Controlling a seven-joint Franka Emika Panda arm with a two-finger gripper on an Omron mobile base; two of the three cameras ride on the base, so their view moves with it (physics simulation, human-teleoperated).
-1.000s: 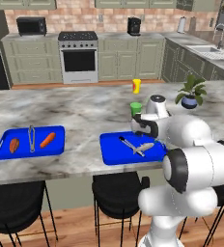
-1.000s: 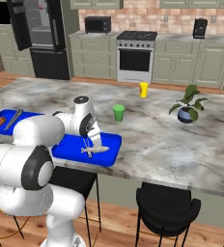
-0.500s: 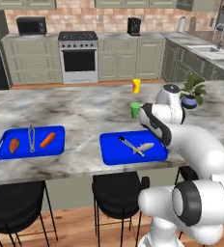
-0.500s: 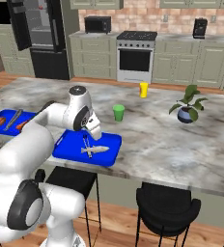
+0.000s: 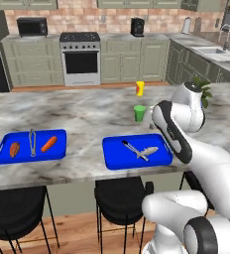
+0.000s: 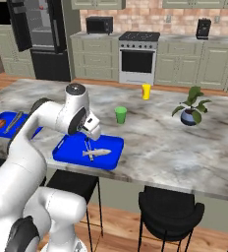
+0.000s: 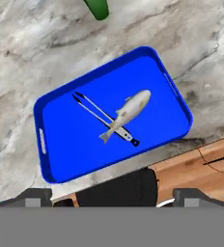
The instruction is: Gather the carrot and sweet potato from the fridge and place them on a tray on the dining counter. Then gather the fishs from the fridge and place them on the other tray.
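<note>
With our pincer wide open and empty above the pale fish lying across tongs on the blue tray below, we should lift clear before fetching the red fish.

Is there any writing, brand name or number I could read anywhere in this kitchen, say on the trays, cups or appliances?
None can be read: the blue trays, green cup, yellow cup, microwave, stove and fridge show no legible text; any stove markings are too small.
</note>
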